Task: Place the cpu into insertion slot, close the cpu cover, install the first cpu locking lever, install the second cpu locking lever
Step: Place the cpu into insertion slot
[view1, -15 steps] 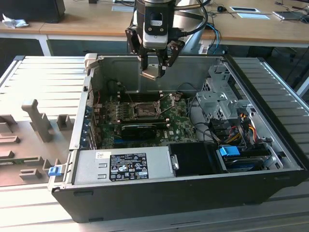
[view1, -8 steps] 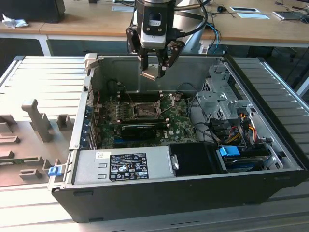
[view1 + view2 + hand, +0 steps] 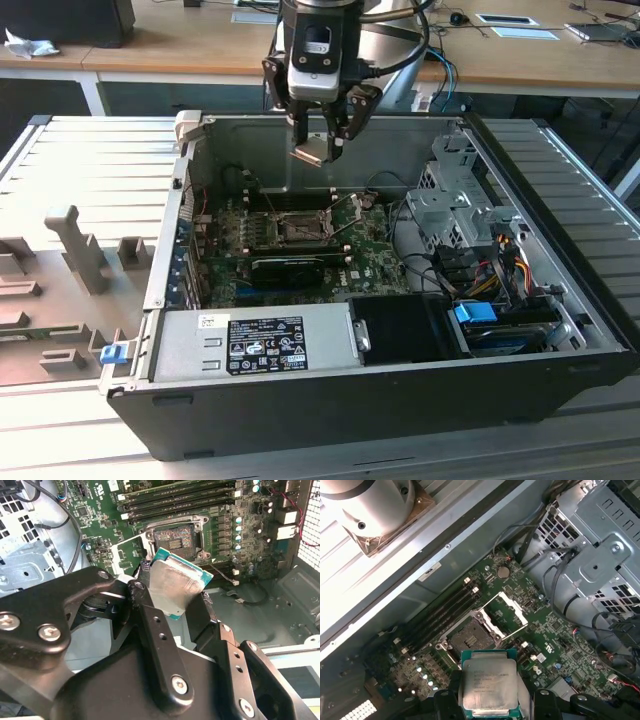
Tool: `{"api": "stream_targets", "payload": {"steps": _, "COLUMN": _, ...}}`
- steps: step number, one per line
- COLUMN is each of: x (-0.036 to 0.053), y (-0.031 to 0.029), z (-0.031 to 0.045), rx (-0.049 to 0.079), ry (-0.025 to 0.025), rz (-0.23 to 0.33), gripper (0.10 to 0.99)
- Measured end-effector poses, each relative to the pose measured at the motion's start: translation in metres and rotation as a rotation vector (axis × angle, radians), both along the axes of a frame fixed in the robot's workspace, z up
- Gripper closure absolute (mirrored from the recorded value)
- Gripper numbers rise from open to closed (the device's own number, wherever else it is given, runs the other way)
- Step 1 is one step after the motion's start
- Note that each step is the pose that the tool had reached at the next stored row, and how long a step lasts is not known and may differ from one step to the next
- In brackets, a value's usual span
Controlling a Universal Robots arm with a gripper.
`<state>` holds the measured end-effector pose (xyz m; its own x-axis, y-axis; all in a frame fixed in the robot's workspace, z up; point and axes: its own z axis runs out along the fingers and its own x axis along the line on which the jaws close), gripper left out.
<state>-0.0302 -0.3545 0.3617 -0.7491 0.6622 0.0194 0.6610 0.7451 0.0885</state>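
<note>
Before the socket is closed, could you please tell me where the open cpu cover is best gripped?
Likely the free edge of the cpu cover, away from its hinge at the insertion slot, approached from above: it is a thin frame, flipped aside.

The pictures show one cpu (image 3: 488,685), one insertion slot (image 3: 470,637) and one cpu cover (image 3: 514,607). One gripper (image 3: 318,148) carries two fingers (image 3: 150,610). One open computer case (image 3: 330,400) contains one green motherboard (image 3: 555,630).

A ribbed grey table (image 3: 100,150) carries an open computer case (image 3: 380,400) and a moulded tray (image 3: 60,300).
</note>
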Motion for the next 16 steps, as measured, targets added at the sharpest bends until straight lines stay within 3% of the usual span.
{"api": "stream_targets", "payload": {"steps": 16, "x": 0.0, "y": 0.0, "z": -0.0006, "rx": 0.0, "ry": 0.0, "rz": -0.079, "gripper": 0.561}}
